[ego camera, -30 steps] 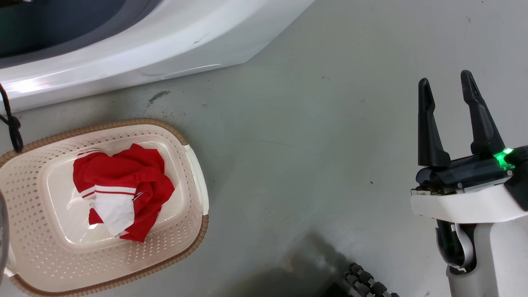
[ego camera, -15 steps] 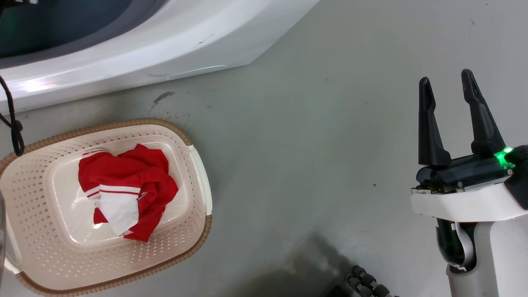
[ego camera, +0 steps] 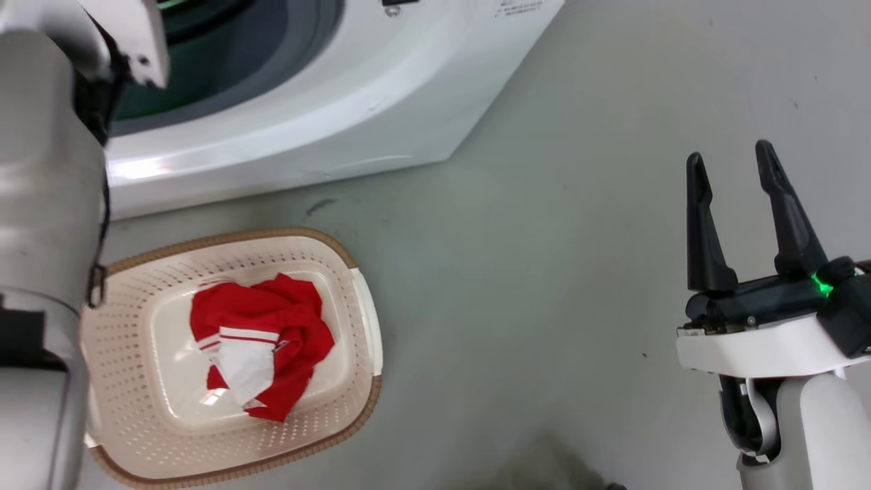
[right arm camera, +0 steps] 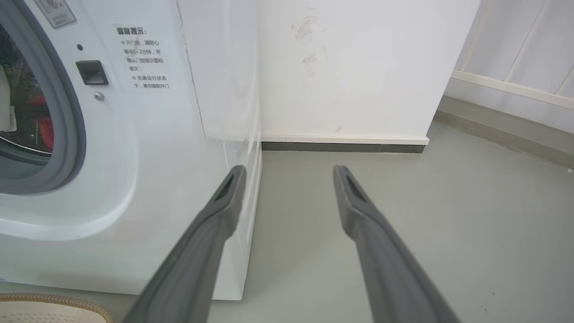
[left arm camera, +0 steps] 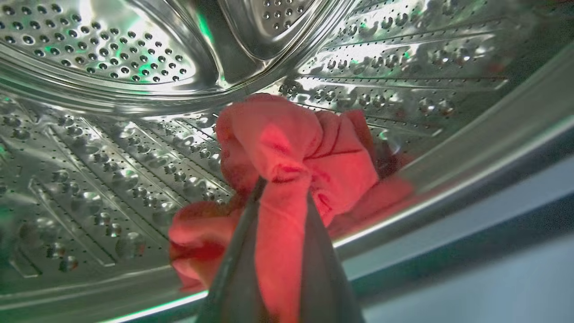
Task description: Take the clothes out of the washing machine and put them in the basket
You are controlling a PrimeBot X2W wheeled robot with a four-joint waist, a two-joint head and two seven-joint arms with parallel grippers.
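Observation:
In the left wrist view my left gripper [left arm camera: 284,190] is shut on a red garment [left arm camera: 291,152] that lies bunched on the perforated steel drum [left arm camera: 112,148] of the washing machine [ego camera: 306,122]. My pale left forearm [ego camera: 41,204] reaches into the porthole. Another red piece of the clothes [ego camera: 272,340], with white stripes and a pale patch, lies in the cream basket [ego camera: 367,401] on the floor in front of the machine. My right gripper [ego camera: 729,155] hangs open and empty over the floor at the right, well away from the basket; the right wrist view has the right gripper [right arm camera: 289,170] beside the machine's front corner [right arm camera: 157,157].
Grey floor [ego camera: 544,272] stretches between the basket and my right arm. A white wall with a dark skirting strip [right arm camera: 341,147] stands behind the machine's right side. A corner of the basket's brown rim [right arm camera: 54,299] is at the lower left of the right wrist view.
The head camera has tilted up, so the whole picture has shifted down and right. My left forearm has come into view at the left. Basket, its garment and right gripper look unchanged.

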